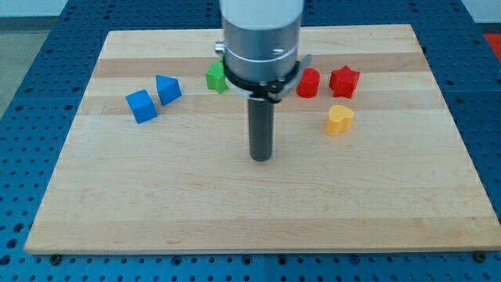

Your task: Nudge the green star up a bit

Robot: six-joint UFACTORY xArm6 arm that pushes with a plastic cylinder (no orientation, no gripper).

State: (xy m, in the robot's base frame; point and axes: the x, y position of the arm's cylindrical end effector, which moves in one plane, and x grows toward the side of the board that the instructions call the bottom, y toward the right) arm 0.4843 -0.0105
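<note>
The green star (215, 77) lies on the wooden board (258, 204) near the view's top, left of centre, partly hidden on its right by the arm's grey body (261, 39). My tip (261, 158) rests on the board below and to the right of the green star, well apart from it. No block touches the tip.
Two blue blocks (141, 106) (168, 89) lie at the view's left. A red cylinder-like block (308, 82) and a red star (344, 81) lie right of the arm. A yellow heart (339, 120) sits below them.
</note>
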